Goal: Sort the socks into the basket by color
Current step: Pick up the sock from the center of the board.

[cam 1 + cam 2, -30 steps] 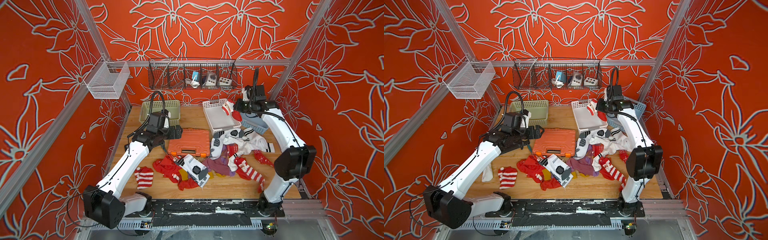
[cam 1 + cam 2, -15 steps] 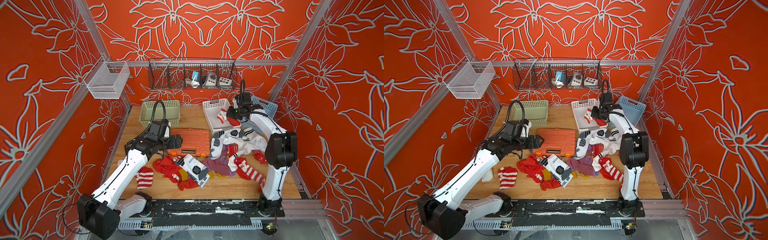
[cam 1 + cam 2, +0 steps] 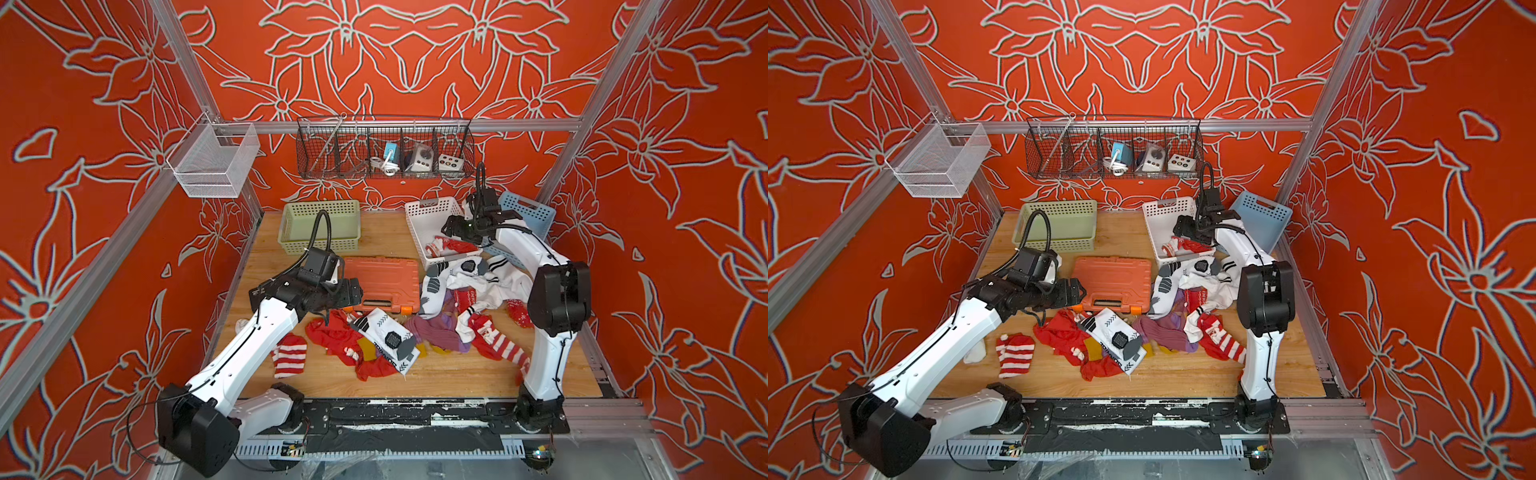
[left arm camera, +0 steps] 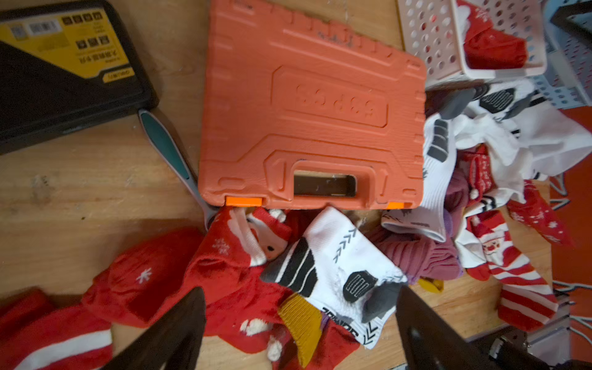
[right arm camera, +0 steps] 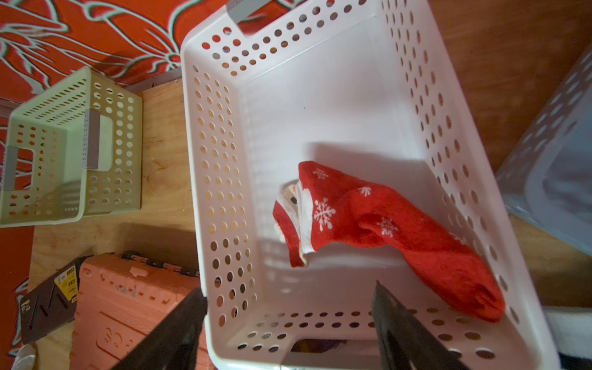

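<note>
The right hand (image 5: 290, 288) is hanging spread and empty above the white basket (image 5: 217, 160), where one red sock (image 5: 384, 221) is lying on the floor; that drop looks done. The left hand (image 4: 300, 288) is hovering released, gripping nothing, over the pile (image 3: 415, 328) on the bench (image 3: 457, 374), a white sock (image 4: 336, 266) directly below. Next it is likely needing to pinch that sock alone, clear of the red ones underneath. The orange case (image 4: 304, 96) is crowding the pile; the green basket (image 3: 320, 245) and blue basket (image 3: 528, 210) are waiting behind
</note>
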You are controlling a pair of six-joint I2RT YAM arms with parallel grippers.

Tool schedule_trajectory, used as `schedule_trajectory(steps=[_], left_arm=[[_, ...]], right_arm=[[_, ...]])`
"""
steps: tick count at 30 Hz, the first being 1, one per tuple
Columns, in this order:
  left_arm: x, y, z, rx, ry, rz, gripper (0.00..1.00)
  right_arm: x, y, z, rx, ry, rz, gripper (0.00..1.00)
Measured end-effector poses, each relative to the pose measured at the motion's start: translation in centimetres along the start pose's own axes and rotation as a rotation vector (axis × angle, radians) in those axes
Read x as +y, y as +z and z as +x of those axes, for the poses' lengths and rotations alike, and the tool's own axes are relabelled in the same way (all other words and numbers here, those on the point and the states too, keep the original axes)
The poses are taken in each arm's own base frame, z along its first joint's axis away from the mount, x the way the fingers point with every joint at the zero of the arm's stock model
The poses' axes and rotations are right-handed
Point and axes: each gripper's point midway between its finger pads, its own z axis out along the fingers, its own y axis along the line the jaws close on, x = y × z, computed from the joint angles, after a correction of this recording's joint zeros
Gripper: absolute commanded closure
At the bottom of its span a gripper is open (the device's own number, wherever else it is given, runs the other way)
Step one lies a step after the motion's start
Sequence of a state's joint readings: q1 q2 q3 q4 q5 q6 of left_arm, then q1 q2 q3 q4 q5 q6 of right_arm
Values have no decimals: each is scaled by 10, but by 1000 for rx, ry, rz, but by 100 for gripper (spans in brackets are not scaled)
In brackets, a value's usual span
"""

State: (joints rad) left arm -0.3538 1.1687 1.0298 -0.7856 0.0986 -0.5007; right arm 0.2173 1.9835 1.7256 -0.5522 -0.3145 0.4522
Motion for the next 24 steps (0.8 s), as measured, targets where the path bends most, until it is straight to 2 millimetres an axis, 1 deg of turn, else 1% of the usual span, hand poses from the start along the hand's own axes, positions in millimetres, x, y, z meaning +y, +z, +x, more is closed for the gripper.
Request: schedule_trajectory(steps=[3,6,8,10,14,17,22,23,24], left_arm=[[18,13,12,60,-55,-89,10],[37,26,29,113,-102,-173,10],[46,31,36,135,-125,-210,9],[53,34,39,143,-146,-241,9],[66,36,38,128,-181,-275,10],[77,39,35,115,-220,-293,21],[89,47,37,120,-242,-315,30],[90,50,39,124,-242,-317,35],[91,53,41,130,-241,-321,43]], right_arm=[[9,-10,9,7,-9,-9,13],[20,-24,19,11,-23,-21,13],[25,-35,25,10,-31,-27,13],[29,-44,30,7,-37,-33,13],[28,-59,42,11,-37,-31,13],[27,-65,49,15,-36,-29,13],[25,-71,56,21,-35,-27,13],[25,-72,56,20,-35,-28,13],[25,-73,56,18,-35,-28,13]])
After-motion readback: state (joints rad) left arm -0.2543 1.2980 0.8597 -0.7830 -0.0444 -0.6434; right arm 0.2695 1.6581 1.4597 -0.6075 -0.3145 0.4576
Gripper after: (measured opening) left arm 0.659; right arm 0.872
